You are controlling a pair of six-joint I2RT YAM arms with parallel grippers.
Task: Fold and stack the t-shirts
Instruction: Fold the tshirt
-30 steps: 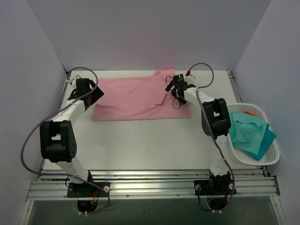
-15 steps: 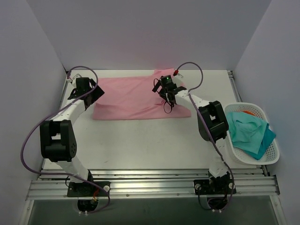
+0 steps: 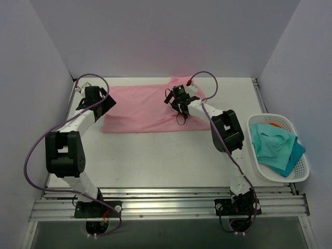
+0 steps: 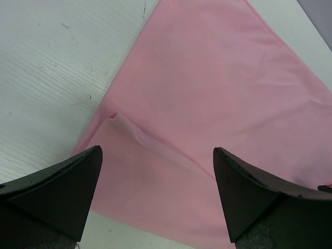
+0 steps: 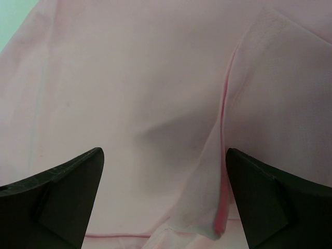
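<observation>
A light pink t-shirt (image 3: 140, 106) lies partly folded across the back of the table. My left gripper (image 3: 104, 104) hovers over its left edge, open and empty. In the left wrist view the left gripper (image 4: 155, 202) has wide-apart fingers, and below them are the pink t-shirt (image 4: 218, 88) and a folded-over sleeve edge (image 4: 129, 129). My right gripper (image 3: 179, 105) is over the shirt's middle-right part, open and holding nothing. The right wrist view shows the right gripper (image 5: 165, 199) above the pink cloth (image 5: 119, 78), where a raised fold with a hem (image 5: 223, 155) runs down.
A white basket (image 3: 306, 174) stands at the table's right edge with a teal t-shirt (image 3: 275, 148) and something orange (image 3: 275, 124) in it. Grey walls close in the left, back and right. A rail (image 3: 166, 199) runs along the near edge.
The right arm has swung left, carrying its open gripper from the shirt's right end to over its middle-right part. The left arm has stayed put.
</observation>
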